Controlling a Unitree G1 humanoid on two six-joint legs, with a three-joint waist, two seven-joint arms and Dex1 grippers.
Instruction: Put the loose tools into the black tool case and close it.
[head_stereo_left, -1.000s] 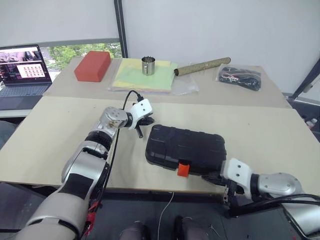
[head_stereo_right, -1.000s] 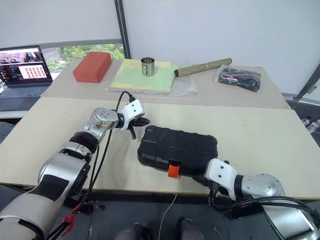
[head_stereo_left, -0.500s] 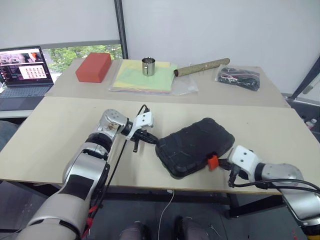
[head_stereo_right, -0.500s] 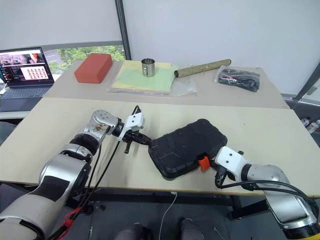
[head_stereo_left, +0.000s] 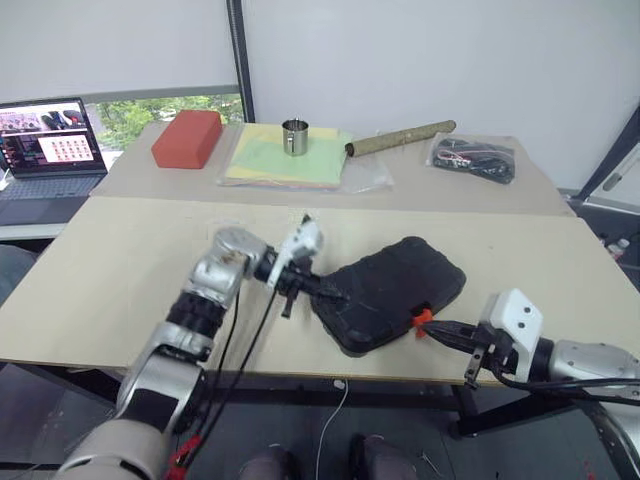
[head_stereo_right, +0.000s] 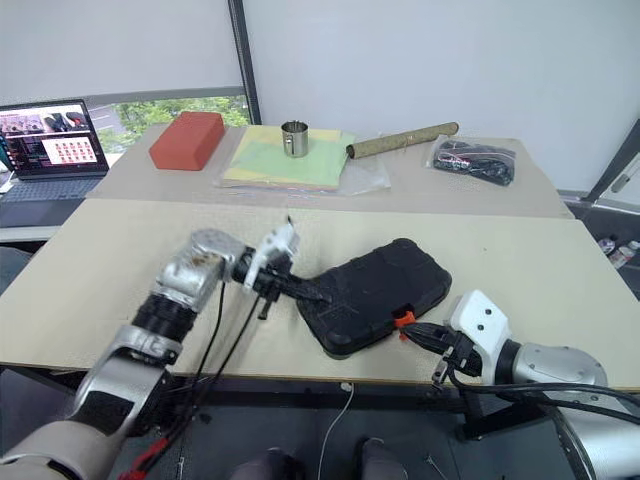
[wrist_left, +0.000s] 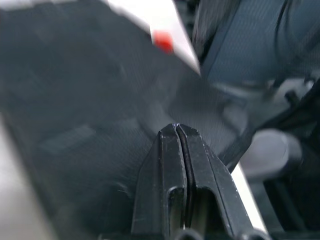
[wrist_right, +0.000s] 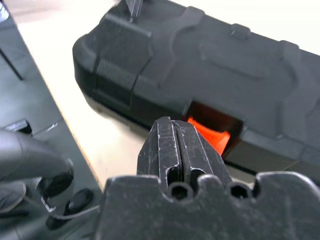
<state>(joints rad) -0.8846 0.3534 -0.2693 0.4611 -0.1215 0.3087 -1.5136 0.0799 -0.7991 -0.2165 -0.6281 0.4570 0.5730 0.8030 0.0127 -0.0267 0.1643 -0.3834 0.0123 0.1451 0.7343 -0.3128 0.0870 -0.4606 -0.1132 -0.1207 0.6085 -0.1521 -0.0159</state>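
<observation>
Right wrist view showed the right gripper (wrist_right: 172, 125) with its fingers pressed together, empty, tips just in front of the orange latch (wrist_right: 210, 134) of the black tool case (wrist_right: 210, 75); the lid looked down, so the step in hand seemed to be fastening the latch; the next move probably called for a short, square push on the latch. From the head, the case lay skewed on the table (head_stereo_left: 120, 270), its latch end close to the near edge (head_stereo_left: 300, 372); a hard shove could slide it off. The left gripper (head_stereo_left: 335, 294), fingers likewise together and empty, rested on the lid's left end. Open tabletop lay behind and to the left of the case; cup (head_stereo_left: 294, 136), red block (head_stereo_left: 187, 138) and bagged bundle (head_stereo_left: 474, 157) stood well apart.
</observation>
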